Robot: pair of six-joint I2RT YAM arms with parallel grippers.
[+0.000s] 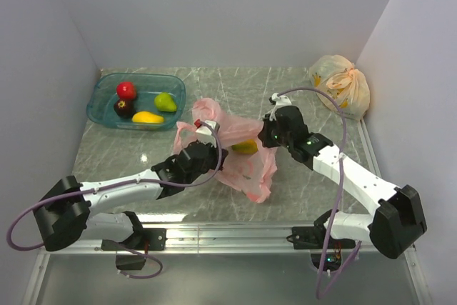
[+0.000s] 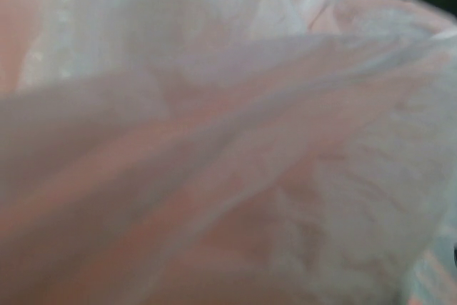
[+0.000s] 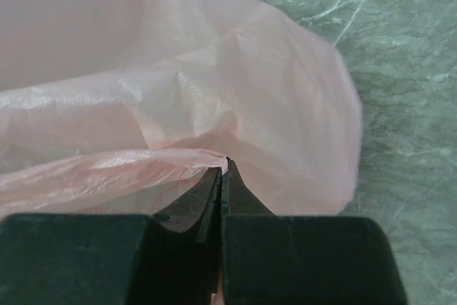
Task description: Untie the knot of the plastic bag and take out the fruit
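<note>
— Right jaws?
— Clamped thin on a rim fold of the plastic bag (image 3: 214,105), mid-tabletop (image 1: 235,83).
— Left jaws?
— Buried in pink film; cannot tell, wide or narrow. Just past, yellow fruit (image 1: 245,146) inside, lying between both, nearer the right.

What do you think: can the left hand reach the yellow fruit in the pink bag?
Probably not yet. The left hand is near the yellow fruit, but its wrist view shows only folds of the pink bag; the right hand pinches the rim.
</note>
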